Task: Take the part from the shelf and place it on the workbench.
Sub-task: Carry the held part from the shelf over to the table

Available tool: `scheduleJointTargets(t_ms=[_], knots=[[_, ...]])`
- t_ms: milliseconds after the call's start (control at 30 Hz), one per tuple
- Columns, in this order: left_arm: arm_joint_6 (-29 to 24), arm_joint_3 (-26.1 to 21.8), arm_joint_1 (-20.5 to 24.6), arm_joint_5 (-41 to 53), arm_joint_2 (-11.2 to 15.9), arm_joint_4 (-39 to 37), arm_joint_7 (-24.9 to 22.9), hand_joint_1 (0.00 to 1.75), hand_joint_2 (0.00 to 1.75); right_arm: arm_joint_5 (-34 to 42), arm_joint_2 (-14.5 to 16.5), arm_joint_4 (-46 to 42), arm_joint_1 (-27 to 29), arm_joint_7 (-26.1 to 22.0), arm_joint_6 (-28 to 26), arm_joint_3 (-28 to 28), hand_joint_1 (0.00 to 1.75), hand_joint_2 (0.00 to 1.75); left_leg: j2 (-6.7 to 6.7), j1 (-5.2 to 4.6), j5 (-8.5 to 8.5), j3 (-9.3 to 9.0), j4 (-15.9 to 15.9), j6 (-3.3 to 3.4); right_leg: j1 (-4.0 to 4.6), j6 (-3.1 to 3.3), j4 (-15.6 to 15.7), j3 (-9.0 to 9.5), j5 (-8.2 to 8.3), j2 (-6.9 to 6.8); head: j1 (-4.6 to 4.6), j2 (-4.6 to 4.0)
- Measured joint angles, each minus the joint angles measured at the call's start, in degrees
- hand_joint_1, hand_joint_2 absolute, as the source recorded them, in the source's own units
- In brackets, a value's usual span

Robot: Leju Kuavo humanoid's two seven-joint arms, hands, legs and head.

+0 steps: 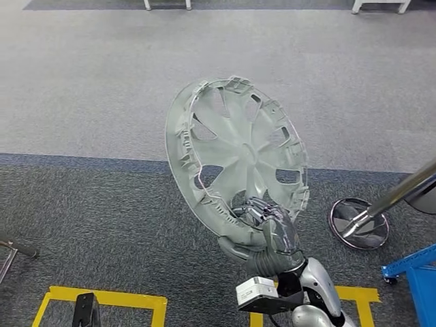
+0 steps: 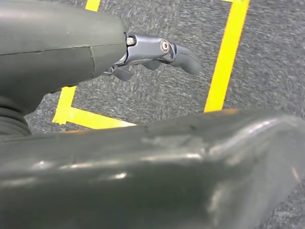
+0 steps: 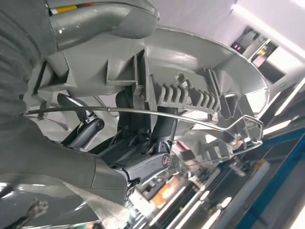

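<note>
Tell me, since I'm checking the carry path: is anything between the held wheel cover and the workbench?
The right hand grips the wheel cover at its lower rim, held above carpet. No workbench is clearly in view, so the path cannot be judged. A chrome stand base sits on the floor nearby, to the right.

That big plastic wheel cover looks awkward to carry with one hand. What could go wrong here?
The right hand grips the wheel cover only at its lower rim, so the wide disc could tip or slip out. The left hand hangs by the floor, holding nothing, so it may not catch it. The metal stand on the right could snag the rim in passing.
</note>
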State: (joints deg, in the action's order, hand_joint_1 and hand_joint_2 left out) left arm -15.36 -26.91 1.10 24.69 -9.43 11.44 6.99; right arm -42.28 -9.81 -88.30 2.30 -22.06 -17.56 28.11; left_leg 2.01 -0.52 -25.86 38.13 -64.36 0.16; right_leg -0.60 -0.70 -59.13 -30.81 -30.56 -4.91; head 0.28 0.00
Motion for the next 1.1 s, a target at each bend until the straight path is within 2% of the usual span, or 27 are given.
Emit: scheduleJointTargets(t_ms=[67, 133, 167, 233, 300, 333, 367, 400, 433, 467, 500, 533, 567, 600, 633, 667, 700, 733, 800, 833, 867, 900, 933, 967, 1033, 1067, 1100], knots=[[0.1, 0.0, 0.1, 0.0, 0.0, 0.0, 0.1, 0.00, 0.00, 0.0, 0.0, 0.0, 0.0, 0.0, 0.0, 0.0, 1.75, 1.75, 1.93, -0.73, 0.54, -1.78, 4.0, 0.68, 0.28, -0.55, 0.0, 0.24, -0.42, -1.20, 0.02, 0.00], [0.2, 0.0, 0.0, 0.1, 0.0, 0.0, 0.0, 0.00, 0.00, 0.0, 0.0, 0.0, -0.2, 0.0, 0.0, 0.1, 1.75, 1.75, 1.23, -0.96, 0.18, -1.88, 4.6, 1.11, 0.38, -1.14, 0.3, 0.53, -0.68, -2.40, 0.03, 0.00], [0.1, 0.0, -0.1, 0.1, 0.0, 0.0, 0.0, 0.00, 0.00, 0.0, 0.0, 0.0, -0.3, -0.1, 0.0, 0.2, 1.75, 1.75, 0.57, -0.87, 0.27, -2.13, 5.0, 1.32, 0.30, -1.43, 0.3, 0.69, -0.99, -2.32, 0.04, 0.00], [0.0, -0.1, -0.1, 0.3, 0.0, 0.0, -0.1, 0.00, 0.00, 0.0, 0.0, -0.1, -0.2, 0.0, -0.1, 0.3, 1.75, 1.75, -0.82, -0.43, 0.51, -2.82, 5.7, 1.91, 0.08, -1.90, -2.2, -0.29, -2.67, 0.44, 0.21, 0.00], [-0.1, -0.1, 0.1, 0.5, 0.0, 0.0, 0.1, 0.00, 0.00, -0.1, -0.2, -0.3, 0.6, 0.0, -0.3, 0.3, 1.75, 1.75, -2.34, -0.20, 0.57, -3.10, 6.0, 2.34, -0.09, -2.11, -9.0, -4.01, -5.45, 3.86, 0.49, 0.00], [-0.2, -0.1, 0.2, 0.6, 0.0, 0.0, 0.2, 0.00, 0.00, -0.2, -0.3, -0.5, 1.0, 0.0, -0.4, 0.3, 1.75, 1.75, -3.18, -0.19, 0.53, -3.10, 5.9, 2.44, -0.11, -2.21, -12.5, -6.22, -6.44, 4.51, 0.58, 0.00], [-0.2, -0.2, 0.1, 0.8, 0.0, 0.0, 0.4, 0.00, 0.00, -0.2, -0.5, -0.8, 1.4, 0.1, -0.5, 0.3, 1.75, 1.75, -4.03, -0.18, 0.49, -3.14, 5.9, 2.46, -0.12, -2.29, -14.6, -7.85, -6.48, 4.73, 0.61, 0.00], [-0.2, -0.2, 0.1, 0.9, 0.0, 0.0, 0.4, 0.00, 0.00, -0.3, -0.6, -1.1, 1.7, 0.2, -0.7, 0.3, 1.75, 1.75, -4.89, -0.16, 0.44, -3.20, 5.9, 2.45, -0.14, -2.35, -14.7, -8.57, -5.43, 4.83, 0.61, 0.00], [-0.3, -0.2, 0.0, 1.1, 0.0, 0.0, 0.4, 0.00, 0.00, -0.3, -0.7, -1.3, 1.8, 0.3, -0.7, 0.3, 1.75, 1.75, -5.78, -0.12, 0.37, -3.29, 5.8, 2.37, -0.22, -2.39, -12.6, -8.22, -3.34, 5.01, 0.63, 0.00], [-0.3, -0.2, 0.0, 1.2, 0.0, 0.0, 0.4, 0.00, 0.00, -0.3, -0.8, -1.4, 1.9, 0.4, -0.8, 0.3, 1.75, 1.75, -6.65, -0.05, 0.25, -3.37, 5.7, 2.19, -0.38, -2.42, -9.0, -7.04, -0.83, 5.68, 0.64, 0.00], [-0.4, -0.3, 0.0, 1.4, 0.0, 0.0, 0.3, 0.00, 0.00, -0.3, -0.9, -1.6, 1.9, 0.4, -0.8, 0.3, 1.75, 1.75, -7.44, -0.05, 0.10, -3.32, 5.5, 1.95, -0.60, -2.42, -5.5, -5.67, 0.96, 7.08, 0.64, 0.00], [-0.5, -0.4, 0.1, 1.5, 0.1, 0.0, 0.4, 0.00, 0.00, -0.3, -0.9, -1.7, 1.9, 0.4, -0.8, 0.3, 1.75, 1.75, -8.16, -0.01, 0.00, -3.12, 5.2, 1.68, -0.79, -2.29, -2.7, -4.38, 2.00, 8.36, 0.62, 0.00], [-0.5, -0.4, 0.0, 1.7, 0.1, 0.0, 0.4, 0.00, 0.00, -0.3, -1.0, -1.8, 1.8, 0.4, -0.8, 0.3, 1.75, 1.75, -8.79, 0.07, -0.02, -2.83, 4.9, 1.37, -0.88, -2.12, -1.1, -3.60, 2.25, 9.38, 0.61, 0.00], [-0.6, -0.5, 0.0, 1.8, 0.2, 0.0, 0.4, 0.00, 0.00, -0.3, -1.0, -1.8, 1.7, 0.3, -0.8, 0.3, 1.75, 1.75, -9.40, 0.18, 0.08, -2.55, 4.9, 1.03, -0.84, -1.81, -0.8, -3.26, 1.96, 9.77, 0.59, 0.00], [-0.6, -0.5, -0.2, 1.9, 0.3, 0.0, 0.4, 0.00, 0.00, -0.2, -1.0, -1.9, 1.5, 0.3, -0.8, 0.3, 1.75, 1.75, -10.04, 0.30, 0.23, -2.35, 4.9, 0.73, -0.80, -1.44, -0.5, -3.01, 1.99, 9.24, 0.56, 0.00], [-0.7, -0.6, -0.3, 2.0, 0.4, 0.0, 0.4, 0.00, 0.00, -0.2, -1.0, -2.0, 1.3, 0.3, -0.8, 0.3, 1.75, 1.75, -10.02, 0.33, 0.20, -2.22, 4.9, 0.45, -0.80, -1.12, -0.3, -2.87, 2.08, 8.57, 0.57, 0.00], [-0.7, -0.6, -0.4, 2.1, 0.6, 0.0, 0.4, 0.00, 0.00, -0.1, -1.0, -2.1, 1.1, 0.3, -0.8, 0.3, 1.75, 1.75, -9.07, 0.23, -0.22, -1.94, 4.3, 0.16, -0.84, -0.75, -0.1, -2.63, 2.13, 7.82, 0.38, 0.00], [-0.8, -0.6, -0.3, 2.2, 0.7, 0.0, 0.4, 0.00, 0.00, -0.1, -1.0, -2.2, 0.9, 0.3, -0.8, 0.2, 1.75, 1.75, -7.55, 0.13, -1.17, -1.25, 2.8, -0.09, -0.90, -0.42, 0.1, -2.36, 2.16, 6.95, 0.21, 0.00], [-0.8, -0.7, -0.1, 2.5, 0.8, 0.0, 0.4, 0.00, 0.00, -0.2, -1.0, -2.3, 0.9, 0.2, -0.9, 0.2, 1.75, 1.75, -4.16, 0.20, -4.22, 1.51, -3.3, -0.65, -0.76, 0.10, 0.3, -1.91, 1.94, 5.13, -0.10, 0.00], [-0.8, -0.7, 0.0, 2.7, 0.9, 0.0, 0.4, 0.00, 0.00, -0.2, -1.0, -2.3, 0.8, 0.2, -0.9, 0.2, 1.75, 1.75, -3.43, 0.38, -5.60, 3.19, -6.9, -0.89, -0.67, 0.26, 0.3, -1.78, 1.79, 4.22, -0.09, 0.00], [-0.8, -0.7, 0.0, 2.8, 1.0, 0.0, 0.5, 0.00, 0.00, -0.3, -1.0, -2.3, 0.8, 0.1, -0.9, 0.2, 1.75, 1.75, -3.07, 0.55, -6.27, 4.38, -9.4, -1.06, -0.62, 0.33, 0.3, -1.64, 1.64, 3.35, -0.12, 0.00], [-0.9, -0.8, -0.1, 2.9, 1.1, 0.0, 0.5, 0.00, 0.00, -0.3, -1.0, -2.3, 0.7, 0.0, -0.9, 0.2, 1.75, 1.75, -2.86, 0.67, -6.00, 4.75, -10.2, -1.15, -0.60, 0.32, 0.3, -1.47, 1.48, 2.51, -0.12, 0.00], [-0.9, -0.8, -0.1, 3.0, 1.2, 0.0, 0.4, 0.00, 0.00, -0.3, -1.0, -2.3, 0.7, 0.0, -0.9, 0.3, 1.75, 1.75, -2.57, 0.72, -4.70, 4.02, -8.8, -1.14, -0.60, 0.25, 0.3, -1.24, 1.31, 1.71, -0.13, 0.00], [-0.9, -0.9, -0.1, 3.0, 1.3, 0.0, 0.4, 0.00, 0.00, -0.3, -1.0, -2.3, 0.7, 0.0, -0.9, 0.3, 1.75, 1.75, -1.85, 0.69, -2.73, 2.32, -5.5, -1.00, -0.59, 0.13, 0.3, -0.93, 1.10, 0.96, -0.13, 0.00], [-0.9, -1.1, -0.1, 2.7, 1.5, 0.0, 0.4, 0.00, 0.00, -0.4, -1.1, -2.4, 0.8, 0.0, -0.9, 0.3, 1.75, 1.75, 1.33, 0.04, -0.11, -1.33, 1.7, -0.41, -0.36, -0.30, 0.3, -0.41, 0.62, -0.40, -0.14, 0.00], [-0.9, -1.2, 0.0, 2.6, 1.5, 0.0, 0.4, 0.00, 0.00, -0.4, -1.2, -2.4, 0.8, -0.1, -0.9, 0.3, 1.75, 1.75, 2.60, -0.33, 0.29, -2.31, 3.8, -0.05, -0.17, -0.58, 0.3, -0.25, 0.41, -1.05, -0.10, 0.00], [-0.9, -1.3, 0.0, 2.4, 1.6, 0.0, 0.4, 0.00, 0.00, -0.4, -1.3, -2.5, 0.8, -0.1, -0.9, 0.3, 1.75, 1.75, 3.21, -0.65, 0.08, -2.58, 4.7, 0.28, 0.00, -0.88, 0.4, -0.12, 0.26, -1.70, -0.07, 0.00]])
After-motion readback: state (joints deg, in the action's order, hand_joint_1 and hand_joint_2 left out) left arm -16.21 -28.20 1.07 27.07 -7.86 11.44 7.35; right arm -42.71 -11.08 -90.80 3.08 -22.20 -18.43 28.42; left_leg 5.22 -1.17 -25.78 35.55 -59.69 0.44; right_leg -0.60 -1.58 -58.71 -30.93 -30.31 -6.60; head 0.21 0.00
